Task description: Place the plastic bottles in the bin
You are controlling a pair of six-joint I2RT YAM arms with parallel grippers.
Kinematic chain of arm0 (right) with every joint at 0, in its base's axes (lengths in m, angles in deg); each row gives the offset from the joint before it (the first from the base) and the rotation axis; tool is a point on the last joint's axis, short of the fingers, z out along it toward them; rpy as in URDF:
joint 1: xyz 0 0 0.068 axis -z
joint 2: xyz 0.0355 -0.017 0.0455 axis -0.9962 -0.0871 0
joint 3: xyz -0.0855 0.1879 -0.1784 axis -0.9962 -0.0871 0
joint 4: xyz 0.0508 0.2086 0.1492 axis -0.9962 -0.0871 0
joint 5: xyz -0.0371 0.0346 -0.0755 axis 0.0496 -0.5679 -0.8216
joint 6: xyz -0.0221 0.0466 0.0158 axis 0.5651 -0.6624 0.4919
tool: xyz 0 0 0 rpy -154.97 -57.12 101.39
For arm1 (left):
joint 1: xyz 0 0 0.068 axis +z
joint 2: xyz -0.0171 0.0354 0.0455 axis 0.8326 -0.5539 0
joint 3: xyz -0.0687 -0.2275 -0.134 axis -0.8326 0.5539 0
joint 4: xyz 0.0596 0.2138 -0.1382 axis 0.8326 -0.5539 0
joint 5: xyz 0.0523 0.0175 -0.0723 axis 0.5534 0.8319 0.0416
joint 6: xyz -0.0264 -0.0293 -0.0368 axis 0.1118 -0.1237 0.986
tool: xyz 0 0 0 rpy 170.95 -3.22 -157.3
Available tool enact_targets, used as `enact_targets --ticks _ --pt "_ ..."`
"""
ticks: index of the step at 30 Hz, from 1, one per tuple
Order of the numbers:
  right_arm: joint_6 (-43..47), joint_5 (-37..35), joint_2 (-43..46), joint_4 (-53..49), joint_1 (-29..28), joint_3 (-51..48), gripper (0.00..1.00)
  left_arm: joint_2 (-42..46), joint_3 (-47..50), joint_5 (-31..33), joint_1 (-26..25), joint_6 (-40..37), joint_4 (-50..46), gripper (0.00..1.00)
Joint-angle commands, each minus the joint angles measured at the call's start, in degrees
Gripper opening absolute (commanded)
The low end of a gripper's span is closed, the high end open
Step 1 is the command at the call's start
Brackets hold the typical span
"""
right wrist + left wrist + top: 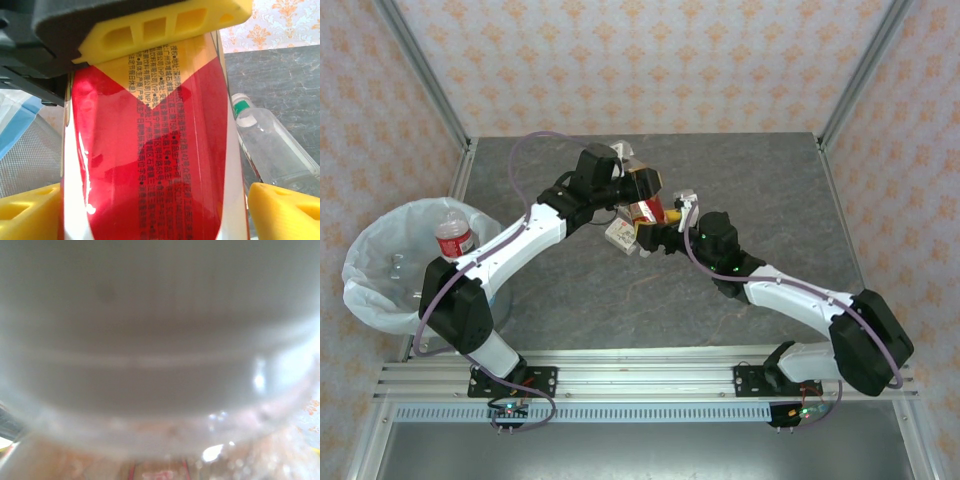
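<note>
Left wrist camera gives a blur, a pale bottle (pixel 160 340) too close to read, while at the right wrist the red-labelled bottle (pixel 150 165) runs off the bottom edge and the clear bottle (pixel 270 145) off the right.

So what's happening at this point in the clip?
Mid-table, the right hand is opening around a red-labelled bottle, while the left hand is at the bottle's far end. This looks like a handover, though the left's grip is unclear. One bottle already sits in the bin, and a green-capped clear bottle lies on the table.
</note>
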Motion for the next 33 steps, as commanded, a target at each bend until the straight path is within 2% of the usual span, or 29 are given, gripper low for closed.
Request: enact_targets --ticks 1,2,14,22,33 --pt "2.59 0.09 2.52 -1.28 -0.20 0.56 0.93 1.77 -1.57 2.66 0.58 -1.89 -1.87 0.58" --pt "3.17 0.45 2.88 -1.63 -0.20 0.44 0.99 1.96 -1.51 3.01 0.69 -2.00 -2.13 0.58" --pt "6.74 -7.35 7.87 -2.25 -0.24 -3.25 0.99 5.34 0.20 6.20 3.50 -0.49 -3.49 0.56" --pt "5.33 -16.67 7.69 -5.51 -0.21 -3.74 0.99 9.28 0.41 9.09 4.45 -2.82 -7.14 0.56" --pt "3.36 -15.88 3.67 -3.16 -0.20 -2.47 0.99 15.92 0.39 15.38 5.64 -6.83 -13.64 0.56"
